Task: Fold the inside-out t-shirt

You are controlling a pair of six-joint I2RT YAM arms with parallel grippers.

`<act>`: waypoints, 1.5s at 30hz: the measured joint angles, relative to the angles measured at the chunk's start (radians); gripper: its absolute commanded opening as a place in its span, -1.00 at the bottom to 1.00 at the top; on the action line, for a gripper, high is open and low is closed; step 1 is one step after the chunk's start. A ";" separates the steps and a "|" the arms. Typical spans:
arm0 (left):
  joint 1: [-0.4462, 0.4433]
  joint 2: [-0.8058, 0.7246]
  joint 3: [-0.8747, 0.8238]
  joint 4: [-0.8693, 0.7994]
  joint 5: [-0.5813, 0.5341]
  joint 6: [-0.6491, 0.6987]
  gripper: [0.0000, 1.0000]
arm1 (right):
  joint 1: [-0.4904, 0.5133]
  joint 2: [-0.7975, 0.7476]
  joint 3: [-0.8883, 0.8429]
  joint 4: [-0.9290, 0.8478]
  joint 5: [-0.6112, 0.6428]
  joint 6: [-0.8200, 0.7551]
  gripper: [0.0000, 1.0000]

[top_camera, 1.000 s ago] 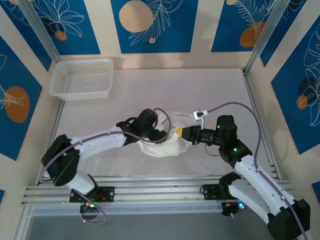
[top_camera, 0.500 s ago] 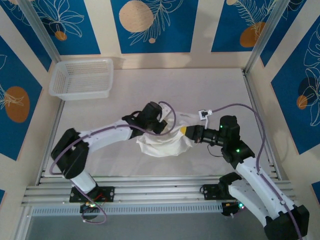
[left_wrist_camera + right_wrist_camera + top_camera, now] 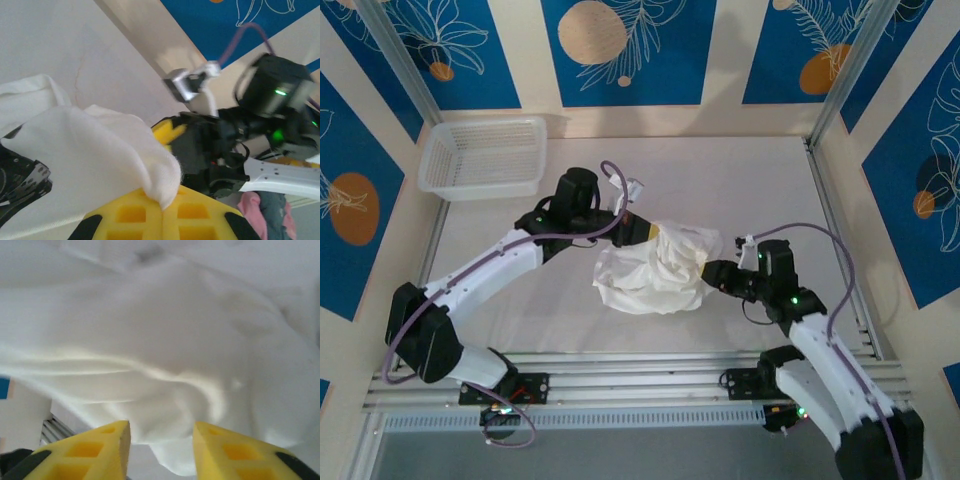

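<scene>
Nearest the arm bases, the right gripper [image 3: 713, 274] stood at the edge of the inside-out t-shirt [image 3: 655, 268] that faced away from the white mesh basket [image 3: 480, 187]. Its yellow fingers [image 3: 95, 452] were parted with a clear gap and nothing between them, and the cloth lay just beyond the tips in the right wrist view. The shirt itself sat bunched in a crumpled heap on the table [image 3: 740, 170], well apart from the basket, nearer the arms than it and off to its right. At the heap's corner toward the basket, the left gripper [image 3: 648, 230] was closed on a fold of fabric. The left wrist view showed that fold squeezed between the yellow pads [image 3: 155, 227] and draping over them. Judging by its creases and sag, the shirt would handle as light, thin and wholly limp. It would hold no shape and would drag and bunch rather than slide flat, and a shallow pinch could catch several layers or slip off. The better holds seemed to be hems, shoulder seams or sleeve edges, taken at two points well apart so the cloth could be stretched. Which part the pinched fold belonged to could not be told. Farthest off, the basket itself touched neither the shirt nor either arm.
</scene>
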 measured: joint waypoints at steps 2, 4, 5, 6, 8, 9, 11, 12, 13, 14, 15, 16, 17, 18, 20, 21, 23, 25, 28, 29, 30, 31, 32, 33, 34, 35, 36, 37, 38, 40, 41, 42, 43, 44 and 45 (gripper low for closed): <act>0.000 0.011 0.003 -0.002 0.010 -0.016 -1.00 | 0.086 -0.107 0.026 -0.001 0.092 -0.027 -0.18; 0.000 0.023 0.003 -0.002 0.019 -0.031 -1.00 | 0.204 -0.192 0.031 0.032 0.215 -0.074 -0.11; 0.000 0.029 0.003 -0.002 0.023 -0.039 -1.00 | 0.282 -0.213 0.032 0.059 0.282 -0.110 -0.06; 0.000 0.034 0.003 -0.003 0.023 -0.048 -1.00 | 0.369 -0.203 0.035 0.087 0.360 -0.157 -0.03; 0.000 0.037 0.004 -0.004 0.023 -0.061 -1.00 | 0.513 -0.110 0.060 0.134 0.493 -0.245 0.01; 0.000 0.037 0.004 -0.006 0.023 -0.069 -1.00 | 0.563 -0.038 0.082 0.152 0.549 -0.283 0.02; 0.000 0.037 0.010 -0.006 0.022 -0.081 -1.00 | 0.603 0.077 0.121 0.172 0.622 -0.325 0.03; 0.000 0.037 0.013 -0.006 0.022 -0.084 -1.00 | 0.610 0.165 0.146 0.185 0.671 -0.329 0.03; 0.000 0.037 0.016 -0.006 0.022 -0.090 -1.00 | 0.608 0.214 0.159 0.188 0.697 -0.325 0.07; 0.000 0.037 0.019 -0.006 0.022 -0.095 -1.00 | 0.602 0.257 0.167 0.191 0.724 -0.314 0.12; 0.000 0.037 0.020 -0.006 0.022 -0.098 -1.00 | 0.591 0.294 0.170 0.196 0.745 -0.301 0.19; 0.000 0.037 0.021 -0.006 0.022 -0.101 -1.00 | 0.581 0.316 0.170 0.201 0.755 -0.290 0.24; 0.000 0.037 0.021 -0.006 0.022 -0.106 -1.00 | 0.568 0.338 0.170 0.210 0.760 -0.280 0.26; 0.000 0.037 0.021 -0.006 0.022 -0.107 -1.00 | 0.551 0.362 0.170 0.222 0.757 -0.272 0.24; 0.000 0.037 0.024 -0.008 0.022 -0.109 -1.00 | 0.518 0.395 0.169 0.244 0.737 -0.261 -0.22; 0.000 0.037 0.030 -0.013 0.022 -0.108 -1.00 | 0.501 0.410 0.169 0.255 0.719 -0.246 -0.60; 0.001 0.037 0.043 -0.027 0.015 -0.106 -1.00 | 0.470 0.428 0.169 0.262 0.671 -0.219 -1.00; 0.003 0.037 0.057 -0.051 -0.008 -0.099 -1.00 | 0.450 0.420 0.169 0.262 0.621 -0.188 -1.00; 0.031 0.040 0.065 -0.098 -0.073 -0.064 -1.00 | 0.443 0.348 0.169 0.265 0.486 -0.159 -1.00; 0.048 0.047 0.065 -0.108 -0.096 -0.050 -1.00 | 0.436 0.312 0.168 0.270 0.425 -0.146 -1.00; 0.069 0.064 0.065 -0.113 -0.118 -0.034 -1.00 | 0.426 0.272 0.163 0.287 0.346 -0.124 -1.00; 0.087 0.085 0.065 -0.112 -0.134 -0.023 -1.00 | 0.411 0.230 0.155 0.313 0.275 -0.108 -1.00; 0.104 0.111 0.063 -0.112 -0.143 -0.015 -1.00 | 0.396 0.192 0.149 0.338 0.208 -0.083 -1.00; 0.117 0.141 0.053 -0.105 -0.136 -0.002 -0.91 | 0.367 0.158 0.138 0.377 0.131 -0.045 -1.00; 0.118 0.156 0.037 -0.088 -0.119 0.002 -0.79 | 0.335 0.134 0.123 0.405 0.071 -0.010 -1.00; 0.114 0.167 0.006 -0.066 -0.095 0.001 -0.65 | 0.292 0.108 0.101 0.424 0.009 0.027 -1.00; 0.107 0.167 -0.018 -0.053 -0.092 0.000 -0.51 | 0.248 0.088 0.077 0.434 -0.046 0.062 -1.00; 0.107 0.165 -0.037 -0.045 -0.095 -0.003 -0.41 | 0.225 0.078 0.066 0.438 -0.077 0.084 -1.00; 0.114 0.159 -0.060 -0.036 -0.106 0.006 -0.29 | 0.194 0.065 0.055 0.443 -0.124 0.108 -1.00; 0.124 0.126 -0.096 -0.034 -0.143 0.017 -0.12 | 0.163 0.053 0.052 0.449 -0.182 0.137 -1.00; 0.125 0.095 -0.115 -0.034 -0.167 0.031 -0.08 | 0.151 0.050 0.052 0.454 -0.201 0.146 -1.00; 0.121 0.048 -0.138 -0.034 -0.196 0.053 -0.05 | 0.140 0.050 0.052 0.457 -0.217 0.154 -1.00; 0.117 0.010 -0.154 -0.035 -0.220 0.065 -0.04 | 0.132 0.050 0.051 0.460 -0.229 0.163 -1.00; 0.103 -0.056 -0.177 -0.033 -0.249 0.095 -0.03 | 0.124 0.050 0.050 0.463 -0.236 0.171 -1.00; 0.087 -0.099 -0.191 -0.028 -0.267 0.114 -0.03 | 0.117 0.050 0.050 0.464 -0.243 0.177 -1.00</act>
